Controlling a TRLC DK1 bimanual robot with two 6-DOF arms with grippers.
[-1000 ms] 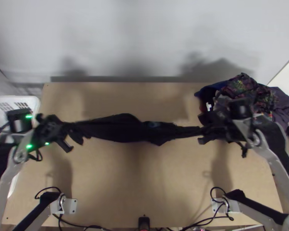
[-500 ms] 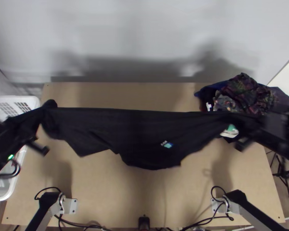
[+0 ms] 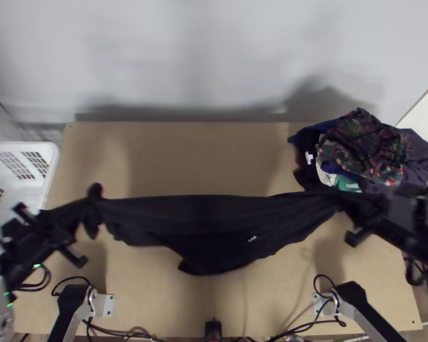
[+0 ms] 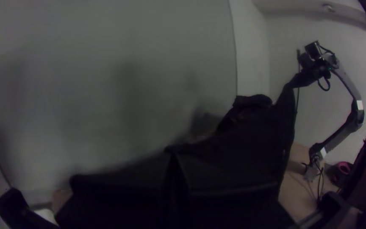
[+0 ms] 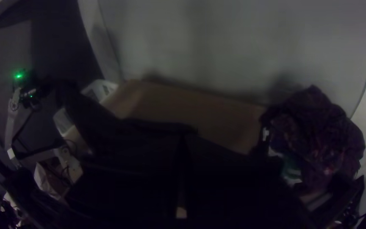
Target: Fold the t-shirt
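Black t-shirt [image 3: 202, 228], long axis left to right over table [image 3: 191, 154], ends pinched by left gripper [image 3: 67, 215], right gripper [image 3: 359, 208]

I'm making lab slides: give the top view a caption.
Left claw and right claw hold a dark t-shirt stretched above the table, near heaped clothes.

In the top view, the black cloth t-shirt [image 3: 214, 216] stretches from side to side, barring a straight way between far and near. Beyond it, bare light wooden surface [image 3: 197, 154] gives a hand passage; nearer, an open middle stretch lies between black cables at both sides. A dark, patterned clothes pile [image 3: 365, 142] blocks the far right, a white plastic basket [image 3: 49, 157] the left.
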